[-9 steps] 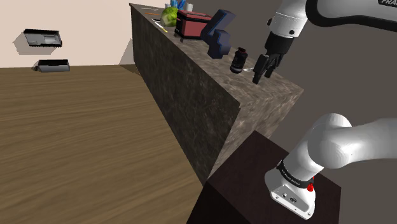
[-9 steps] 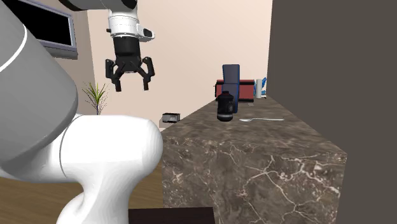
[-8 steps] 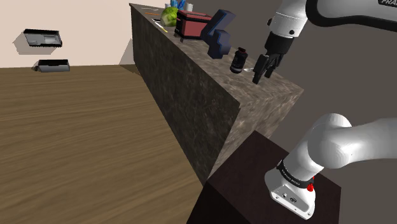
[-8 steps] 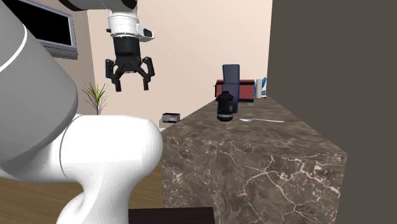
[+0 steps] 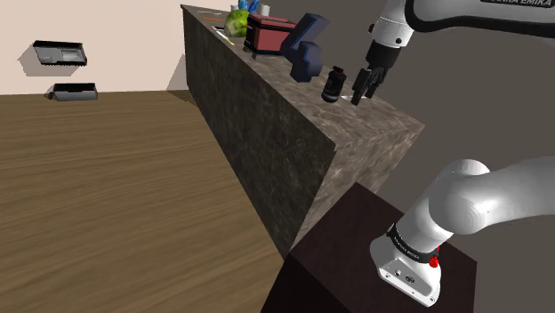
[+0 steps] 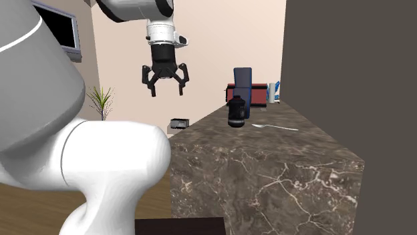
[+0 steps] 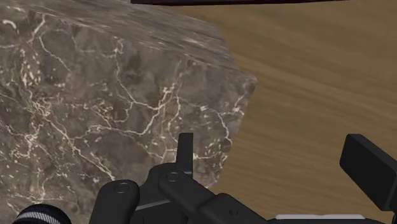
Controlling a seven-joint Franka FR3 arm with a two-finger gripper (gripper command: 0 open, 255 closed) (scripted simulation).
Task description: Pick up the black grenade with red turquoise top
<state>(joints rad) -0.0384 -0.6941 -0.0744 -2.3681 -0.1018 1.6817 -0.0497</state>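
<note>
Grenade (image 5: 333, 84), black and upright with its long axis vertical, stands on the bench (image 5: 267, 133) toward the end nearest the stand. It is just in front of a blue object (image 5: 305, 53) and beside a white utensil (image 6: 274, 125). The tool (image 6: 166, 90) hangs out past the bench's long edge with fingers spread and nothing between them, higher than the grenade and offset mainly sideways from it. The coming move likely needs a sideways travel toward the bench, then a descent so the fingers straddle the body.
</note>
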